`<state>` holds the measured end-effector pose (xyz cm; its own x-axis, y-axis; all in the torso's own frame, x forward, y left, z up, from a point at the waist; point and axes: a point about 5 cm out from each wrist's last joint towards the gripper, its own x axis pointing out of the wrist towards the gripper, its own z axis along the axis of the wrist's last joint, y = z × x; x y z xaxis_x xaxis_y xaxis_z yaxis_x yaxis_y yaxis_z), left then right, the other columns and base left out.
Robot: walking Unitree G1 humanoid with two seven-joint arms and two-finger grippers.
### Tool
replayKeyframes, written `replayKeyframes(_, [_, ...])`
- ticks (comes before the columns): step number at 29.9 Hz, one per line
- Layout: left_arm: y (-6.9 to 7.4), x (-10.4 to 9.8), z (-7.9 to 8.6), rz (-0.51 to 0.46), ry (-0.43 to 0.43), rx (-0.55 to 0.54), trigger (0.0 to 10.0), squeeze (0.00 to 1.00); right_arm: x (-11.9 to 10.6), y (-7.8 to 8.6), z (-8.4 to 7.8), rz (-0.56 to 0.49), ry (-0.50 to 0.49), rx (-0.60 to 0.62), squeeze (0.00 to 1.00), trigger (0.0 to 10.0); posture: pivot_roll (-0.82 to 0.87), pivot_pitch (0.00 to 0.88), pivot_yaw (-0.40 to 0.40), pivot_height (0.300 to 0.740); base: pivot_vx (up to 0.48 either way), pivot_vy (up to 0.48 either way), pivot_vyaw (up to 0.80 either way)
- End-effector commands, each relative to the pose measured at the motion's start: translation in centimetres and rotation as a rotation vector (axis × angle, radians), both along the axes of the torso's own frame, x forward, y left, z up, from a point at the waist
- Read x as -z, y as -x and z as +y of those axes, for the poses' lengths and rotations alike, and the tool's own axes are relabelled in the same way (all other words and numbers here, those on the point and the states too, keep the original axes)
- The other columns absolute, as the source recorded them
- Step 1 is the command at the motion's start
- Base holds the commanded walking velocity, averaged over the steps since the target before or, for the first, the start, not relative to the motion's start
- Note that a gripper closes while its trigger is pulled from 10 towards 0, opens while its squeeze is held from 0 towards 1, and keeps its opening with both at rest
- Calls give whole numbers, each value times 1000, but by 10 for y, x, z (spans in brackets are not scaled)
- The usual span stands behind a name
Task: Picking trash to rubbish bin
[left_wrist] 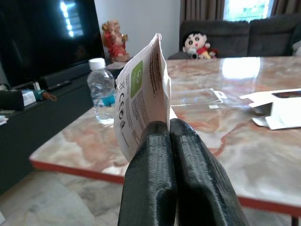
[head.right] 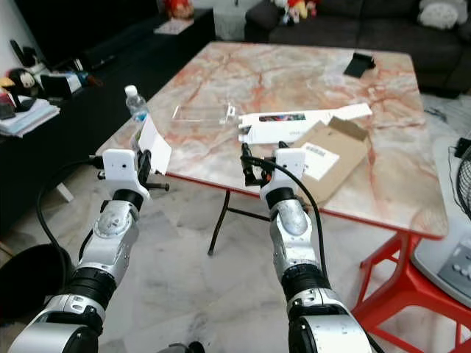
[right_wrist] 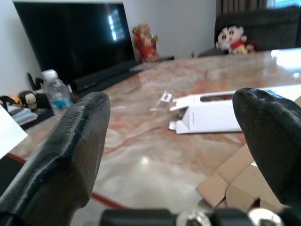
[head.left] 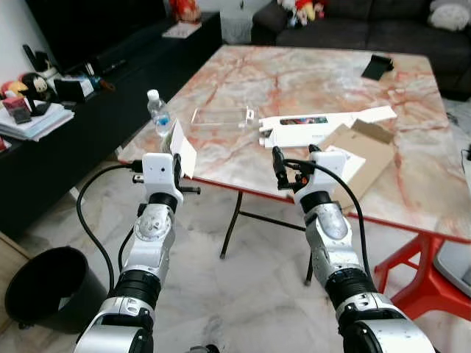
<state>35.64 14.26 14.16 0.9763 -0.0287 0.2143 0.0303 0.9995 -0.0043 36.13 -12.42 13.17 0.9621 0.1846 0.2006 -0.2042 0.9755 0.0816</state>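
While the robot stands at the near edge of the marble table (head.left: 309, 81), its left gripper (left_wrist: 169, 129) is clamped tight on a white paper wrapper (left_wrist: 141, 94), which sticks up from between the two black fingers (left_wrist: 150, 174), just off the table's near corner. You can see a green logo and small print on the wrapper in the left wrist view. The right gripper (head.left: 294, 158) is spread wide with nothing in it, hanging right at the table's near edge, just in front of a brown cardboard box (head.left: 360, 151).

On the table there's still a bunch of stuff: a small water bottle (head.left: 157, 112) with a white cap standing upright by the near left corner, a clear plastic tray (head.left: 221, 116) a bit further in from the bottle, a flattened white box (head.left: 309, 129) lying toward the middle, and the cardboard box touching it on the near side. A small black thing (head.left: 377, 66) sits at the far side of the table, can't tell what it is.

The black rubbish bin (head.left: 48, 287) is on the floor, well apart from the table on the robot's left, beside a dark low cabinet (head.left: 96, 110). Behind the table there's a grey sofa (head.left: 383, 26).
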Motion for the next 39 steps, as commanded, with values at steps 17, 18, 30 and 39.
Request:
replayKeyframes(17, [8, 30, 32, 136, -19, -69, 10000, 0, 11, 2, -1, 54, 22, -3, 0, 10000, -40, 0, 60, 740, -29, 0, 0])
replayKeyframes(18, [9, 33, 33, 147, -20, -70, 10000, 0, 13, 3, -1, 63, 24, -3, 0, 10000, -40, 0, 60, 740, 0, 0, 0])
replayKeyframes(30, [39, 107, 51, 501, -69, -78, 10000, 0, 105, 45, -5, 481, 96, 4, 0, 10000, -16, 0, 63, 740, 0, 0, 206])
replayKeyframes(39, [64, 140, 61, 672, -78, -96, 10000, 0, 154, 86, -12, 749, 58, 5, 0, 10000, -7, 0, 66, 740, 0, 0, 0])
